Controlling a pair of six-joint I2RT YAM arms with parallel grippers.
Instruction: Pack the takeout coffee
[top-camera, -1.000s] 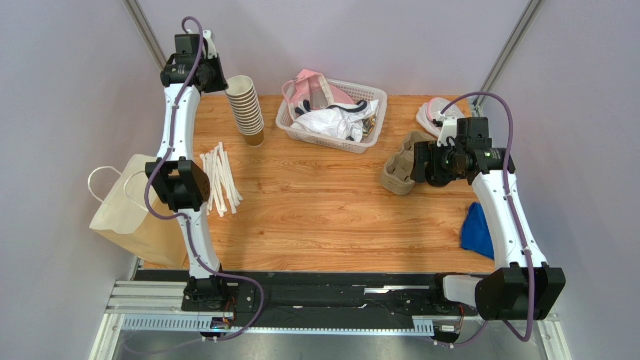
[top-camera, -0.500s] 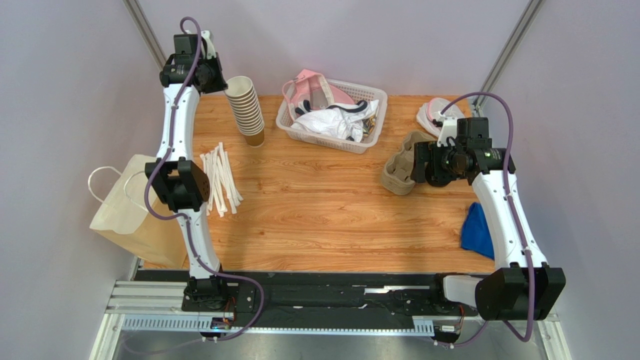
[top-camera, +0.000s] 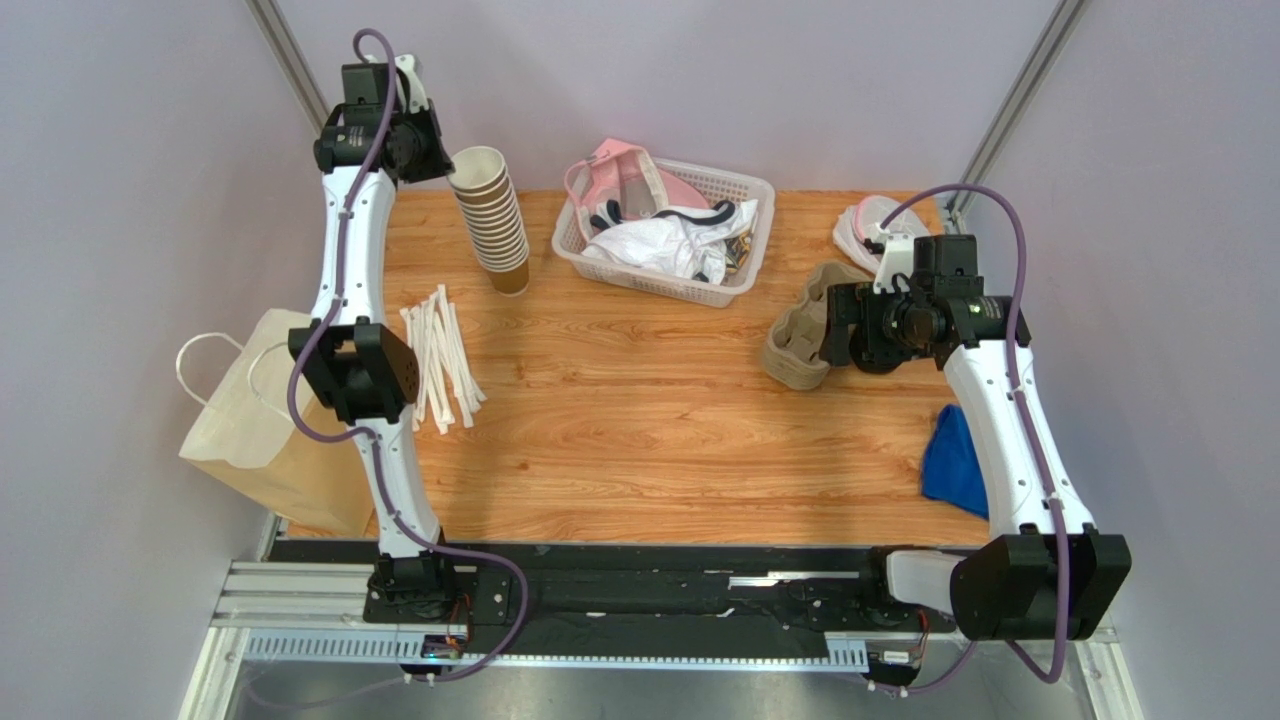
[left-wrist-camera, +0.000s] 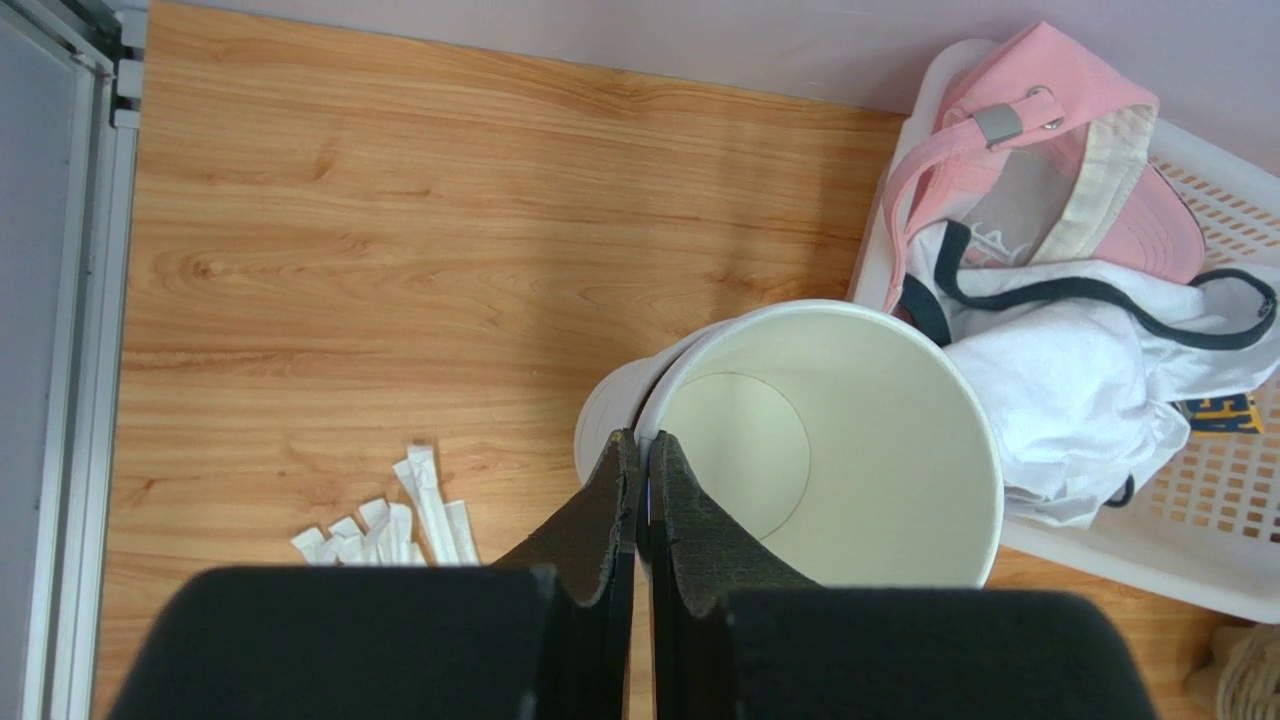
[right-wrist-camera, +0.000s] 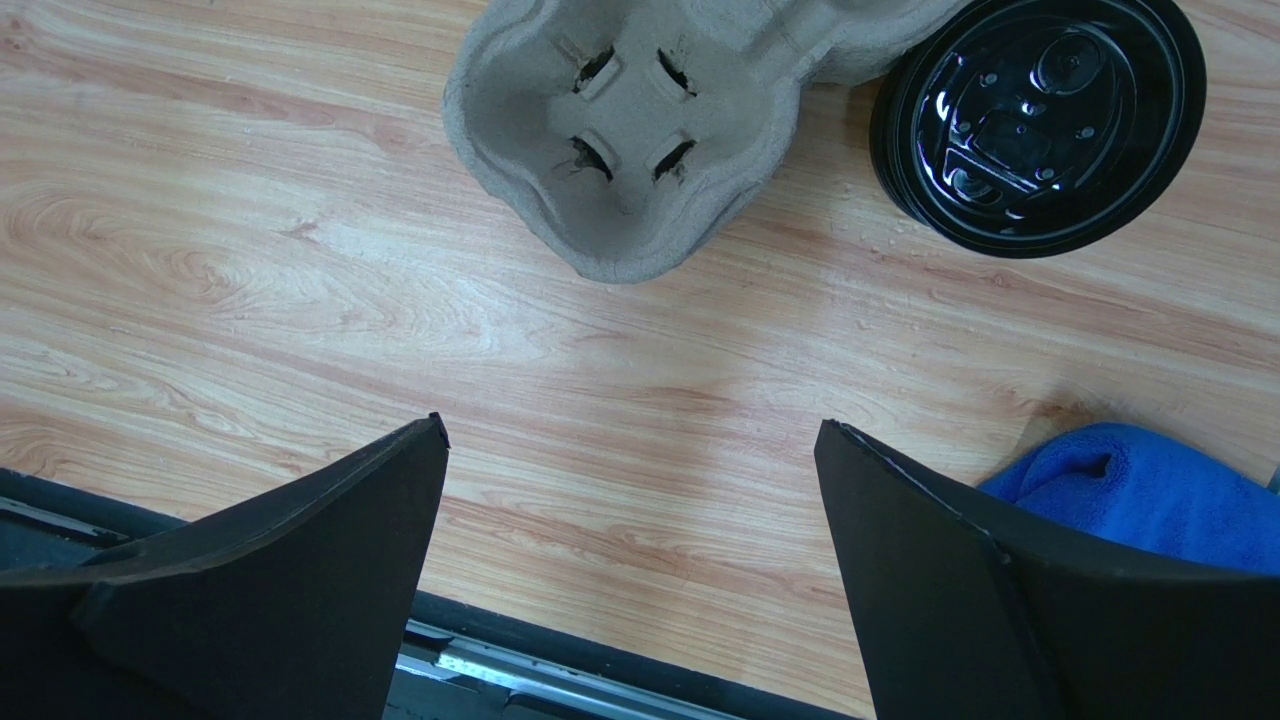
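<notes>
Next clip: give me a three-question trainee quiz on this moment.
1. True or false: the right fingers are shut on the pulp cup carrier.
2. What lies in the white basket? A) straws B) a pink cap and white cloth C) a blue cloth
3. Fill in: the left fingers pinch the rim of the top ___ of the stack.
Key: 1 false, they are open and apart from it; 2 B; 3 cup.

One each: cup stack (top-camera: 493, 222), basket (top-camera: 759, 230), paper bag (top-camera: 263, 428), pulp carrier (right-wrist-camera: 646, 135), black lid (right-wrist-camera: 1037, 120), blue cloth (top-camera: 954, 462)
</notes>
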